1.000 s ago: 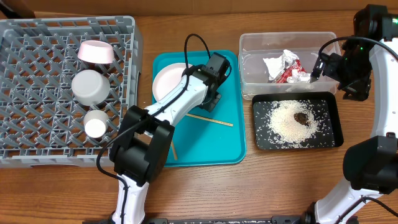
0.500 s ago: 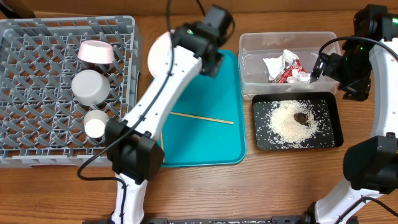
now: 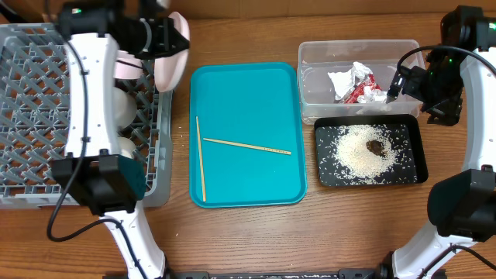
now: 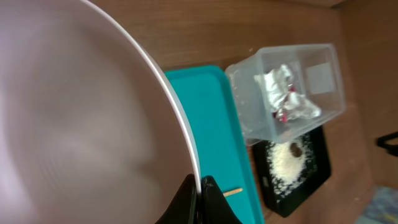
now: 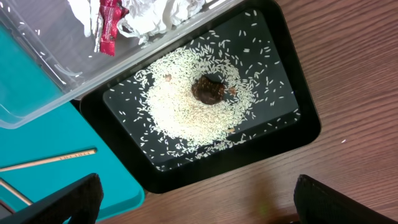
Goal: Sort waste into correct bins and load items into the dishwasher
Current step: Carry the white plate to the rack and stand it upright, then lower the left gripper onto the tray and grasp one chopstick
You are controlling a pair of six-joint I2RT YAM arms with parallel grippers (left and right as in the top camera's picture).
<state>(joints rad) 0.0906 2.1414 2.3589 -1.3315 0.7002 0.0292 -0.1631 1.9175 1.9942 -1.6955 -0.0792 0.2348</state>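
My left gripper (image 3: 160, 37) is shut on the rim of the white round plate (image 3: 173, 53) and holds it on edge over the right wall of the grey dish rack (image 3: 46, 155). In the left wrist view the plate (image 4: 74, 124) fills the left side, with the fingers pinched on its rim (image 4: 200, 190). Two chopsticks (image 3: 248, 145) (image 3: 200, 159) lie on the teal tray (image 3: 248, 93). The wrapper (image 3: 356, 85) lies in the clear tub (image 3: 310, 85). Rice (image 3: 356, 155) and the brown lump (image 3: 374, 145) lie in the black tray (image 3: 418, 147). My right gripper (image 3: 397, 84) is open and empty above the tub's right end.
A pink bowl (image 3: 124, 70), a white dish (image 3: 120, 108) and a small cup (image 3: 120, 151) sit in the rack, partly hidden by my left arm. The right wrist view shows the black tray (image 5: 298, 134), a chopstick end (image 5: 50, 159) and bare wood.
My left arm lifted the plate off the teal tray and swung it up and left to the rack's right edge. A second chopstick now shows. The right arm has not moved.
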